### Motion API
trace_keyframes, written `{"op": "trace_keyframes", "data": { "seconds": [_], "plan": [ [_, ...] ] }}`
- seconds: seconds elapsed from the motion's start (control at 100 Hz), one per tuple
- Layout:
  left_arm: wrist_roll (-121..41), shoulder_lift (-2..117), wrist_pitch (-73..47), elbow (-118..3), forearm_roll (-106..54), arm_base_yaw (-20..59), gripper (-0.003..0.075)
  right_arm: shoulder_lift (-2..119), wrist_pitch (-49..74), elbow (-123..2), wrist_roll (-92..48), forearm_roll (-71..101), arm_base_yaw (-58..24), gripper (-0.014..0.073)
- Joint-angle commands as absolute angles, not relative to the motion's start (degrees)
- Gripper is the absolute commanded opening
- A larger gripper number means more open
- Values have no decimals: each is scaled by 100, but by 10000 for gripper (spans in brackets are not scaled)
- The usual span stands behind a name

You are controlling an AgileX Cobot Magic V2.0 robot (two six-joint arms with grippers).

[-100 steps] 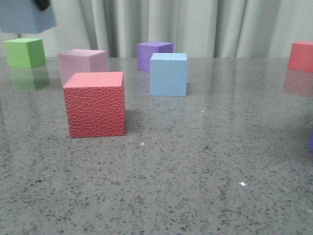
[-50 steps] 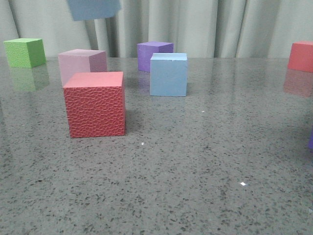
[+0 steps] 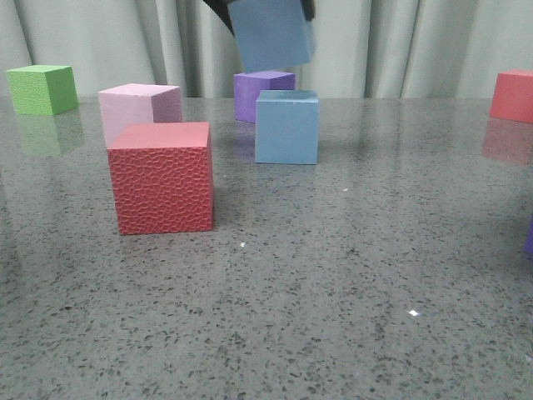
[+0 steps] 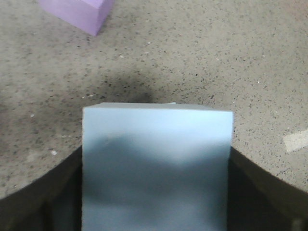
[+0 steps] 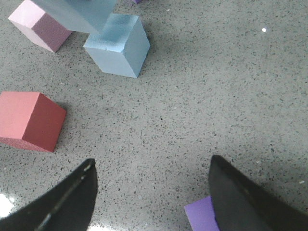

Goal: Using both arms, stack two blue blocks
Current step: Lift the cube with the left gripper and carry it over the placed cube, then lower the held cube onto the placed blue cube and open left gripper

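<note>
The left claw [image 4: 156, 192] grips a pale blue block [image 3: 271, 33] between its fingers, in the air and slightly tilted — no long axis, just a smooth matte cube. The second blue block [image 3: 286, 127] sits squarely on the table [image 3: 333, 275] below the claw. The right claw [image 5: 154, 192] hangs wide open — nothing between its fingers.

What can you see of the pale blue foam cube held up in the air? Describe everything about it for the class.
The pale sky-blue matte foam cube has smooth, plain faces and crisp edges. It hangs tilted in the air, clamped on two opposite sides by the black fingers of the left hand. It sits above and slightly left of the second pale blue foam cube on the grey speckled table, with a gap between them. Its top is out of frame.
</note>
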State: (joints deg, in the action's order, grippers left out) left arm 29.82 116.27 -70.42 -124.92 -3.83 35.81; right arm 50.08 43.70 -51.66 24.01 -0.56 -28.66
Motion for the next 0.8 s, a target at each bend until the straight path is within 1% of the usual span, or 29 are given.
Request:
{"op": "trace_keyframes", "data": {
  "seconds": [0.0,0.79],
  "plan": [
    [3062,11394,-6766,-12770,-467,3633,358,4948,4087,-5302,2354,-145,-2861,493],
    [3062,11632,-6895,-12770,-526,3633,360,4948,4100,-5302,2354,-145,-2861,493]
  ]
}}
